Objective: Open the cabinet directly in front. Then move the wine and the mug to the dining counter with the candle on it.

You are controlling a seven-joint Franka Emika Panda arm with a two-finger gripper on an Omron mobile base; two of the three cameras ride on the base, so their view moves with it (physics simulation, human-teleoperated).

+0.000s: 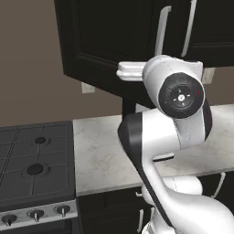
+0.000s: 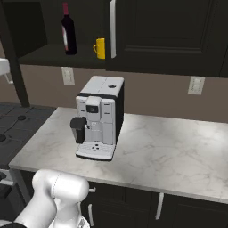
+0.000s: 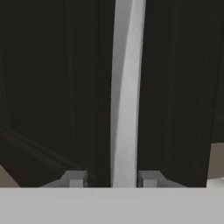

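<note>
While the cabinet (image 2: 169, 35) door is standing ajar, the pincer (image 3: 111, 178) is straddling its pale handle (image 3: 124, 92), fingers slightly apart on either side, not clamping; wine (image 2: 67, 30) and mug (image 2: 100, 48) are sitting inside.

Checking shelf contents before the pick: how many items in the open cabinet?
2. In the right base view, the wine stands on the shelf, with the mug to its right beside the closed door's edge. More may sit hidden behind that door.
</note>
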